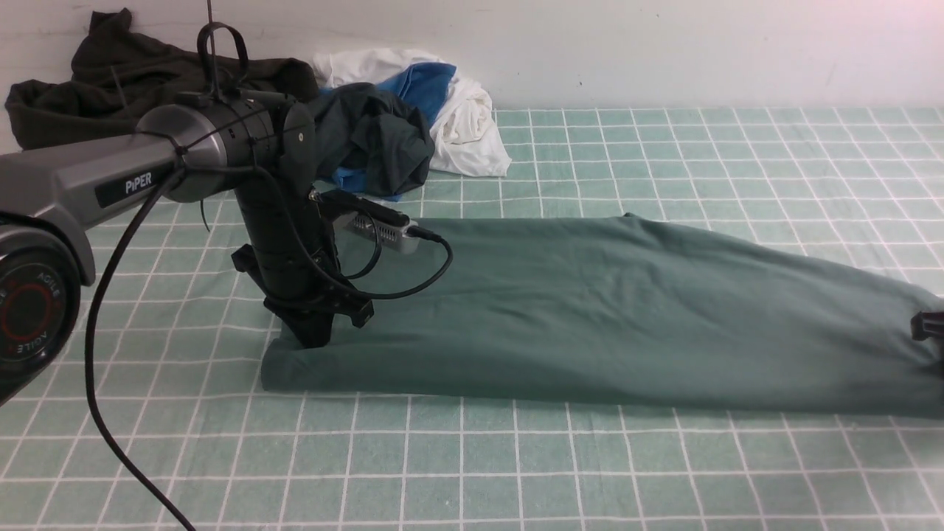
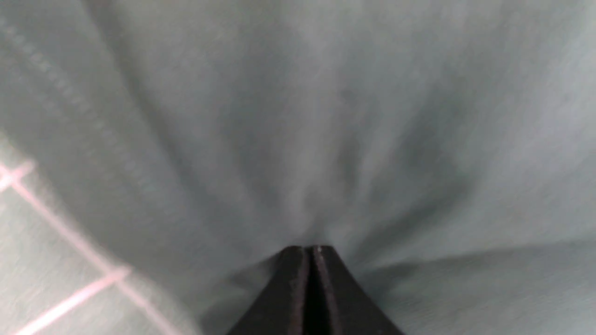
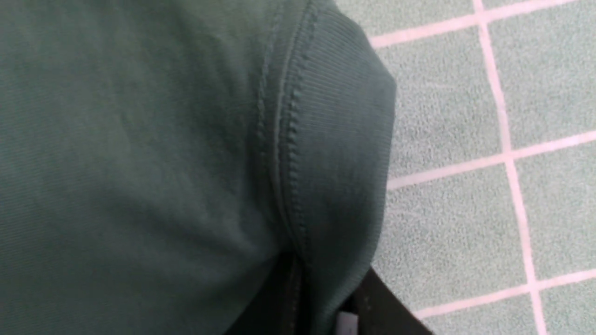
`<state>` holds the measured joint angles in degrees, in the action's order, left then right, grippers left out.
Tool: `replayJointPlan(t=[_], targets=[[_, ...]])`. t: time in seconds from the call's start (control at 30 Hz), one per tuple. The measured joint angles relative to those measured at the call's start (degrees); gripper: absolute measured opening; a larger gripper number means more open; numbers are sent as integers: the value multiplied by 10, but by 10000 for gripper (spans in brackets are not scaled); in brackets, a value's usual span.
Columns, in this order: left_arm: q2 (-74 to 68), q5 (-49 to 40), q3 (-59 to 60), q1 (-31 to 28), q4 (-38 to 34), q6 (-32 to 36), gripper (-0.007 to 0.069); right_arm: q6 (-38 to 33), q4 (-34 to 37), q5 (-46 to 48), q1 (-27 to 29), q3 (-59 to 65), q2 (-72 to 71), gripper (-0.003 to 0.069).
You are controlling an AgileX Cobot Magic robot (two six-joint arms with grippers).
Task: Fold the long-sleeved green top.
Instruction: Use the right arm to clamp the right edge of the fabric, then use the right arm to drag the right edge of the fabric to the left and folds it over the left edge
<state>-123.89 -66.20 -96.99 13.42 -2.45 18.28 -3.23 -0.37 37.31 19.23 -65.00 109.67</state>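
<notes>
The green long-sleeved top (image 1: 590, 310) lies as a long folded band across the checked tablecloth, running from left of centre to the right edge of the front view. My left gripper (image 1: 313, 341) stands upright on its left end. In the left wrist view that gripper (image 2: 309, 249) is shut, with creases of green cloth (image 2: 326, 116) fanning out from its tips. Only a black tip of my right gripper (image 1: 928, 324) shows at the band's right end. In the right wrist view the top's ribbed hem (image 3: 340, 139) runs down between the jaws of the right gripper (image 3: 326, 302), which are closed on it.
A very dark olive-black garment (image 1: 110, 81) is heaped at the back left against the wall. Beside it lie a dark teal-grey garment (image 1: 376, 140) with blue cloth and a white cloth (image 1: 464, 118). The green checked tablecloth (image 1: 516, 464) covers the table.
</notes>
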Motion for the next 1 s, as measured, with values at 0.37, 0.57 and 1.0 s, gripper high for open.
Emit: replayJointPlan(t=[0.37, 0.57, 1.0], targets=[[206, -30, 29, -4, 10, 0, -3, 44, -62, 5, 0, 3, -129, 64], [365, -27, 121, -4, 5, -11, -3, 19, -34, 31, -75, -3, -270, 64], [650, 35, 330, -4, -36, -17, -3, -19, 63, 93, -432, -206, -175, 64]])
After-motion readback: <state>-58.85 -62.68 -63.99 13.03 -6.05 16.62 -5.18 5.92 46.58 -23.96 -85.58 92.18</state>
